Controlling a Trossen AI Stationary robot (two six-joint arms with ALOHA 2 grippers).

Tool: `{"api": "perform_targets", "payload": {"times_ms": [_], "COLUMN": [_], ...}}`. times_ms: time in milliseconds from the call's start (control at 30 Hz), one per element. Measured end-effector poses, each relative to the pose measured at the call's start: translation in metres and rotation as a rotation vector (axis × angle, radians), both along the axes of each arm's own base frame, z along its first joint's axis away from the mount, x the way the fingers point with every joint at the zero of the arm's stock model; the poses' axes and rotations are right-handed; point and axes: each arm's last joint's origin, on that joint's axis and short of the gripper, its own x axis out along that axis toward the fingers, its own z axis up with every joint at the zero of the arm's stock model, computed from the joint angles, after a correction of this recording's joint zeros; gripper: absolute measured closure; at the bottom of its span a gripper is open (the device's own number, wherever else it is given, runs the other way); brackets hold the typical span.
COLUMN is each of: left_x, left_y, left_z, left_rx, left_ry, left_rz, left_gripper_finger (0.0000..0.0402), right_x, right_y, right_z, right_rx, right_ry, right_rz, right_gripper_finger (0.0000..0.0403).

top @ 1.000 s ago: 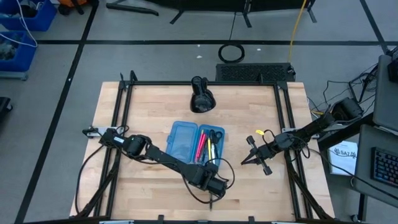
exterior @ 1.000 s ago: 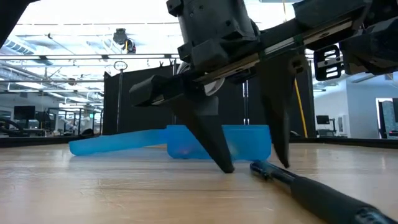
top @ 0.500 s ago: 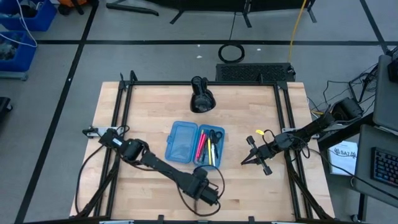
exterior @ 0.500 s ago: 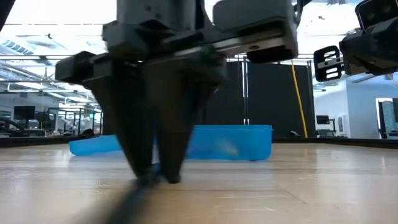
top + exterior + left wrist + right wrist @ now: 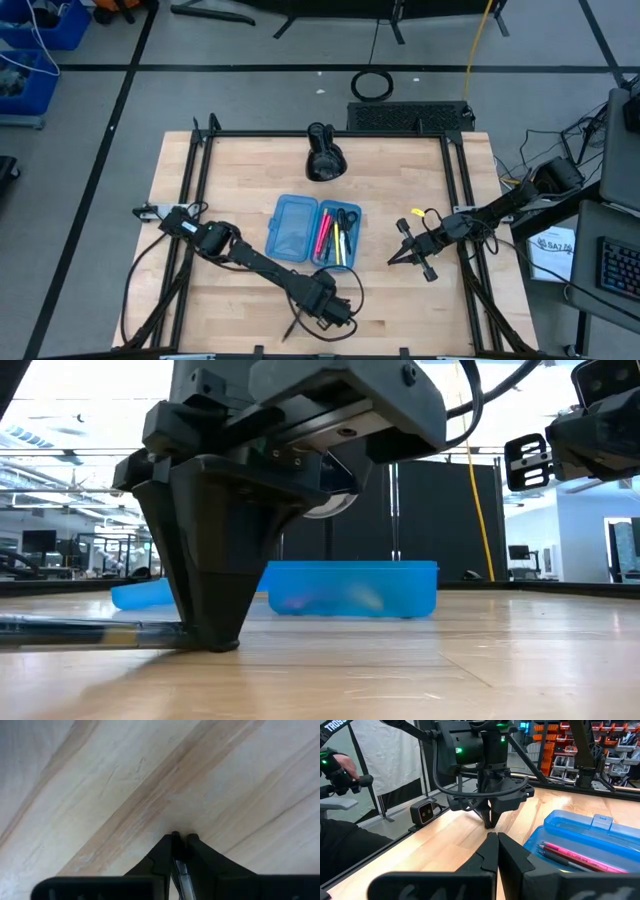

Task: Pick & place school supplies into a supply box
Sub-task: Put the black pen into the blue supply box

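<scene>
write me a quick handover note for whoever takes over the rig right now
Left gripper: down at the near table edge, fingers shut on a pen lying on the wood.
Right gripper: waiting to the right of the supply box, fingers shut, holding nothing.
Done: box lies open mid-table; pink and yellow pens and scissors are already in its right half.
Left: lift this pen and place it in the box.
</scene>
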Motion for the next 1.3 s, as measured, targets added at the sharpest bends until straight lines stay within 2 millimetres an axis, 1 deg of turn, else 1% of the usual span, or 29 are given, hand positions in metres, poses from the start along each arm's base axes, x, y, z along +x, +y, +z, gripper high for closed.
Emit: {"api": "perform_targets", "payload": {"times_ms": [100,233,433,567,733,833,900,967,1100,1200,1233,1300], "left_x": [0.000,-0.001,0.000,-0.001,-0.005,-0.006,-0.007,-0.008,-0.009,-0.009,-0.008,-0.005], "left_y": [-0.001,-0.003,-0.003,-0.001,0.003,0.011,0.014,0.017,0.021,0.029,0.031,0.032], "left_z": [0.000,0.000,0.000,0.007,0.033,0.046,0.062,0.078,0.094,0.114,0.117,0.116], "left_rx": [0.001,0.022,0.017,0.042,0.127,0.199,0.223,0.225,0.260,0.253,0.239,0.177], "left_ry": [-0.013,-0.020,-0.032,-0.059,-0.135,-0.164,-0.216,-0.259,-0.321,-0.381,-0.392,-0.379], "left_rz": [-0.029,-0.069,-0.084,-0.084,-0.085,-0.083,-0.079,-0.076,-0.081,-0.077,-0.072,-0.058], "left_gripper_finger": [0.0349,0.0389,0.0394,0.0394,0.0394,0.0397,0.0398,0.0400,0.0399,0.0399,0.0399,0.0400], "right_x": [0.000,0.000,0.000,0.000,0.000,0.000,0.000,0.000,0.000,0.000,0.000,0.000], "right_y": [0.000,0.000,0.000,0.000,0.000,0.000,0.000,0.000,0.000,0.000,0.000,0.000], "right_z": [0.000,0.000,0.000,0.000,0.000,0.000,0.000,0.000,0.000,0.000,0.000,0.000], "right_rx": [0.000,0.000,0.000,-0.001,0.000,0.000,0.001,0.001,0.001,0.001,0.001,0.000], "right_ry": [0.000,0.000,0.000,0.000,0.000,0.000,-0.003,-0.004,-0.003,-0.003,-0.003,-0.002], "right_rz": [0.000,0.000,0.000,0.000,0.000,0.000,0.000,0.000,0.000,0.000,0.000,0.000], "right_gripper_finger": [0.0403,0.0403,0.0403,0.0403,0.0403,0.0403,0.0403,0.0403,0.0403,0.0403,0.0403,0.0403]}}
